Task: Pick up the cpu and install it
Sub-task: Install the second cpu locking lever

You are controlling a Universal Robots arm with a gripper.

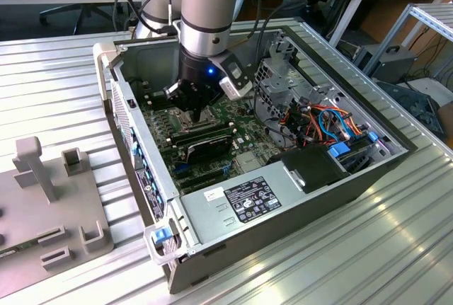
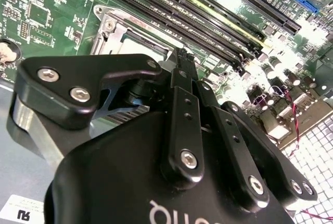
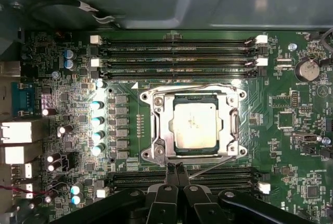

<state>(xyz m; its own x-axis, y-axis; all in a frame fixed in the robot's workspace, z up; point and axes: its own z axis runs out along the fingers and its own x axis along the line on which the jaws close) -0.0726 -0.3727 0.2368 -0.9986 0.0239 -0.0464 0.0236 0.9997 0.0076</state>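
1. Hanging over the open computer case (image 1: 297,177) lying on the ribbed metal surface (image 1: 64,85), with the gripper (image 1: 196,112) lowered inside, just above the motherboard (image 1: 212,142).
2. Sitting flat in its socket on the green motherboard: the cpu (image 3: 195,125), dull silver top facing up, in the first wrist view.
3. Framing the cpu on all sides: the metal socket frame (image 3: 156,125), with a thin wire lever (image 3: 208,86) running along one edge.
4. Closing the jaws completely in the first wrist view, the two black fingertips (image 3: 170,174) pressed together just beside the socket frame's edge, gripping nothing.
5. Standing apart from the cpu, tips near the frame; contact with the frame impossible to judge.
6. Flanking the socket on two sides: rows of long black memory slots (image 3: 177,57), also crossing the second wrist view (image 2: 208,16) beyond the gripper's black linkage (image 2: 187,130).
7. Peeking out past the linkage in the second wrist view: a corner of the socket frame (image 2: 112,26).
8. Resting on the surface toward the exterior view's left, well apart from the case: a grey fixture plate (image 1: 49,206) with upright blocks.
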